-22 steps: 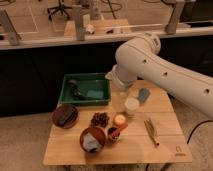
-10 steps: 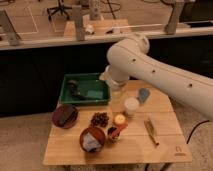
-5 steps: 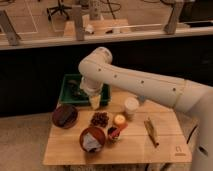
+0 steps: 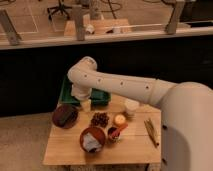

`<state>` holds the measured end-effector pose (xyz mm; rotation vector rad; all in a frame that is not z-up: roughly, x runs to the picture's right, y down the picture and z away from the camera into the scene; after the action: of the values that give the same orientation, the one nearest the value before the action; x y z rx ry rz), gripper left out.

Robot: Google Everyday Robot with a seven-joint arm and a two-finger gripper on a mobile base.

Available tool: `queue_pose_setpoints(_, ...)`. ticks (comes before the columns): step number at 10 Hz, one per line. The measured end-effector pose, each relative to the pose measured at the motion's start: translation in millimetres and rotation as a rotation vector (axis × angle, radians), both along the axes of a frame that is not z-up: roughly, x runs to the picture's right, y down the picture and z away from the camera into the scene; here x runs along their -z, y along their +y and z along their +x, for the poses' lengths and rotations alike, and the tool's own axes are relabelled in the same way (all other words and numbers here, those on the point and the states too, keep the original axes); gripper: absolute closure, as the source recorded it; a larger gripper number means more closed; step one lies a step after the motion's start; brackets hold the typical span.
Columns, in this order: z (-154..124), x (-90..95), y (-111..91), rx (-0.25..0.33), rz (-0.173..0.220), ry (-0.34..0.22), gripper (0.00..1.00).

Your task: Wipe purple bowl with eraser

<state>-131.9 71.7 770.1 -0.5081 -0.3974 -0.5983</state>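
The purple bowl (image 4: 65, 116) is round, shallow and dark maroon. It sits at the left edge of the wooden table (image 4: 132, 150). My white arm reaches in from the right and bends down over the table's back left. The gripper (image 4: 85, 104) hangs at its end, just right of and slightly above the purple bowl, in front of the green tray (image 4: 101, 97). Something pale shows at the gripper's tip. I cannot tell whether it is the eraser.
An orange-red bowl (image 4: 93, 138) with pale contents stands at the front. A dark cluster (image 4: 100, 119), a small pale cup (image 4: 120, 120), a white cup (image 4: 131, 106), a red mug (image 4: 114, 133) and an olive utensil (image 4: 151, 131) lie to the right.
The arm has swung left across the table, from over the white cup to the tray's front left. The gripper has come down close beside the purple bowl. The objects have not moved.
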Motion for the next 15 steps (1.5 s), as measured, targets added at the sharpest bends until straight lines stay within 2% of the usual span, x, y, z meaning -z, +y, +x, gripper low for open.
queue_pose_setpoints(10,-2,0.0,0,0.002,-0.005,-0.002,0.20)
queue_pose_setpoints(15,-16,-5.6,-2,0.081,-0.053,0.022,0.20)
